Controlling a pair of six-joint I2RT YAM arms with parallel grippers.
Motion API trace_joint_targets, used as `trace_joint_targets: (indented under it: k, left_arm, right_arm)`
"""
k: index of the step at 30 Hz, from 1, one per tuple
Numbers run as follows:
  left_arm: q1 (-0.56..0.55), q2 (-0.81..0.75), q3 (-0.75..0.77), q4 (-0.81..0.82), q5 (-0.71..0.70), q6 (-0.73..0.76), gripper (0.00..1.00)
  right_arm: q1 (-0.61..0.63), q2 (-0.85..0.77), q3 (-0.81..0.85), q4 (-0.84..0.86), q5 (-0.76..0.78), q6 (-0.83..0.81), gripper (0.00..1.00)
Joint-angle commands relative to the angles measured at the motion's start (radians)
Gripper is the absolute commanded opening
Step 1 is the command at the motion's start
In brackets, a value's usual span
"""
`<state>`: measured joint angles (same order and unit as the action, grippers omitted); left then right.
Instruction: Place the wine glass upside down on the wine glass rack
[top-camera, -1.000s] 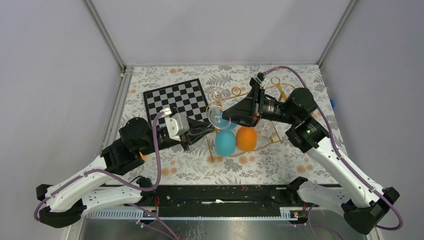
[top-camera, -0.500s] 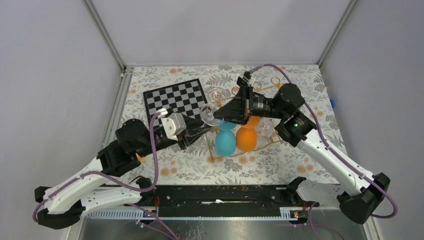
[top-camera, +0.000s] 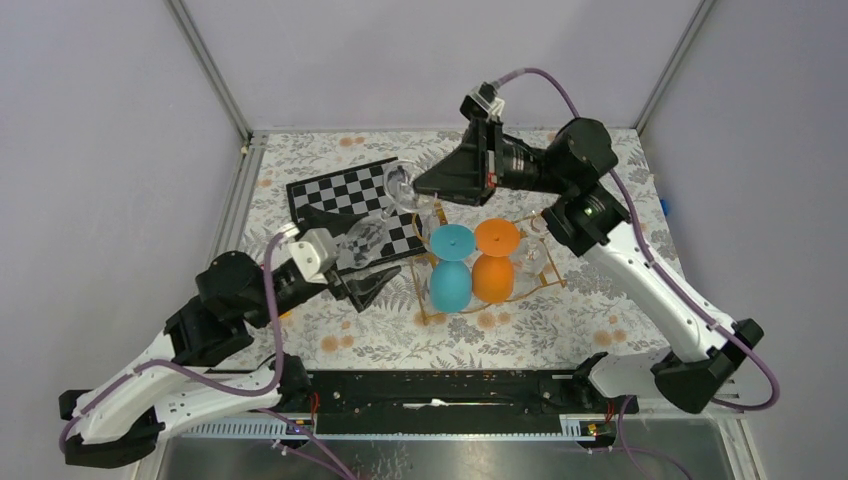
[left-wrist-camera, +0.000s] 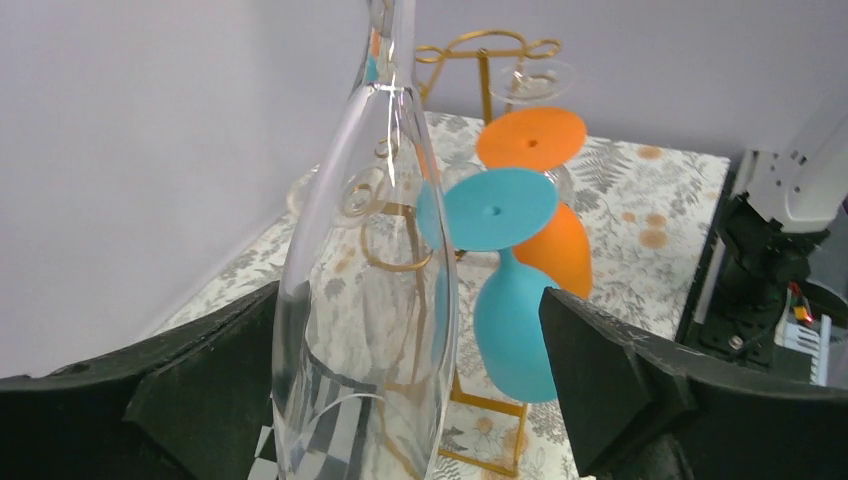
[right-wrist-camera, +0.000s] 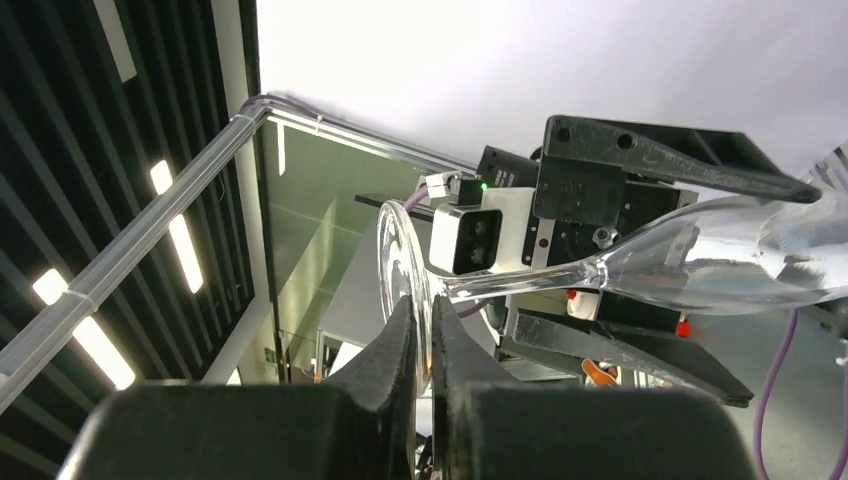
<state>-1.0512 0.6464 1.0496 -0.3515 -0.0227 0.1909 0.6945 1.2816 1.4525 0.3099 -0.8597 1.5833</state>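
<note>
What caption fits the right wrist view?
Right gripper shut on the foot of the clear wine glass, open left gripper beyond.

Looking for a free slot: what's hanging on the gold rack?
A teal glass, an orange glass and a clear glass hang upside down. The rack has its far end hidden under the right arm.

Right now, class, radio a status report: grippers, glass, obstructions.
Left gripper open, bowl between jaws. Right gripper shut on wine glass, at its foot. Rack carries teal glass, orange glass.

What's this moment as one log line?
right gripper: shut on clear wine glass foot | left gripper: open, astride bowl | rack: teal glass, orange glass hanging
</note>
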Motion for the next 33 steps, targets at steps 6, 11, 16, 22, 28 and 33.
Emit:
trace_joint_targets:
  k: [6, 11, 16, 22, 28, 33]
  left_arm:
    - [0.002, -0.086, -0.012, -0.002, -0.081, -0.032, 0.99]
    - [0.002, -0.098, -0.05, -0.007, -0.042, -0.083, 0.99]
    - [0.002, -0.1, -0.077, -0.007, -0.027, -0.12, 0.99]
    - [0.002, -0.101, -0.074, -0.032, -0.096, -0.11, 0.99]
    - [0.002, -0.111, -0.072, -0.04, -0.139, -0.109, 0.99]
    - [0.002, -0.114, -0.085, -0.04, -0.153, -0.134, 0.99]
  right_arm:
    - [-0.096, 0.234, 0.319, 0.044, 0.011, -0.06, 0.0]
    - [-0.213, 0.303, 0.342, 0.047, 0.035, -0.076, 0.0]
    - [-0.325, 0.359, 0.367, 0.034, 0.035, -0.094, 0.0]
    - [-0.348, 0.432, 0.43, 0.121, -0.021, 0.006, 0.0]
    - [-0.348, 0.445, 0.432, 0.118, -0.026, -0.006, 0.0]
    - [-0.35, 0.379, 0.331, 0.051, 0.008, -0.104, 0.0]
